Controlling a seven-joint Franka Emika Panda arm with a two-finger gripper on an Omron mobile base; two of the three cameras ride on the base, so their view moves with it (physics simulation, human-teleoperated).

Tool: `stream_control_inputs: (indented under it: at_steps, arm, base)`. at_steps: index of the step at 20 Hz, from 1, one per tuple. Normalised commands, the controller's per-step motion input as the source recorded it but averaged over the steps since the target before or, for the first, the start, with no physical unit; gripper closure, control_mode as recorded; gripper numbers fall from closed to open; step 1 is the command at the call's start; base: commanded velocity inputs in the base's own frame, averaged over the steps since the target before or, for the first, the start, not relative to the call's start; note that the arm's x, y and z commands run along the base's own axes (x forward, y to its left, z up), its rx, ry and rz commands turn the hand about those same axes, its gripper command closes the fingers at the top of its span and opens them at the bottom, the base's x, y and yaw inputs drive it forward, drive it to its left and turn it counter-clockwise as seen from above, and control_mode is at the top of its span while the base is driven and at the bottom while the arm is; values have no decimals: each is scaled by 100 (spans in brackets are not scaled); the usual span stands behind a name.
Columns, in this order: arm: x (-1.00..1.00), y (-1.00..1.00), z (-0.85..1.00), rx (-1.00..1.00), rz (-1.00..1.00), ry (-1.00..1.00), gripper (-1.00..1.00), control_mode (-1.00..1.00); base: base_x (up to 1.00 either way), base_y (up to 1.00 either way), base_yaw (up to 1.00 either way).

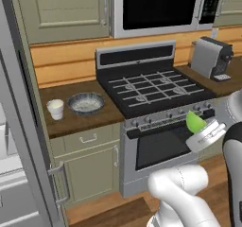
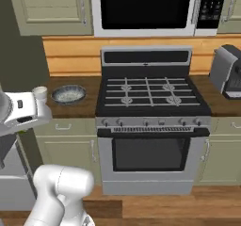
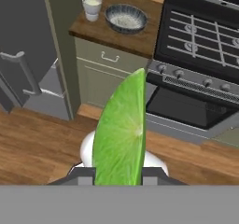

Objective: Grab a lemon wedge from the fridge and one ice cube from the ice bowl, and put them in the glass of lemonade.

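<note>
You see gripper [image 3: 119,174] clamped partway on wedge [image 3: 120,129], held in air in front of stove [image 1: 151,91], off counter. Counter [image 1: 71,119] left of stove: bowl [image 1: 86,103] just beside stove, cup [image 1: 56,109] left of bowl, apart. Fridge [image 1: 19,141] left of counter, door open.

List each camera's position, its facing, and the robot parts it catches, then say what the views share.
Left base view: behind the arm's left, facing the stove; arm lower right, gripper holding the lemon wedge.
Right base view: behind its right, facing the stove squarely; arm lower left.
Hand view: on the hand, looking along the wedge toward the floor and counter.
Shared: ice bowl, glass of lemonade.
</note>
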Motion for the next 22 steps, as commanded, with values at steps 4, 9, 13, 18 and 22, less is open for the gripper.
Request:
stream_control_inputs:
  at_steps: [4,9,13,18,22]
  arm:
    - [0,0,0,0,0,0,100,100]
    - [0,0,0,0,0,0,100,100]
    - [0,0,0,0,0,0,100,100]
    - [0,0,0,0,0,0,100,100]
    - [0,0,0,0,0,0,100,100]
  base:
    - [59,0,10]
    - [66,0,29]
    - [84,0,42]
    - [86,-24,48]
    - [29,-61,43]
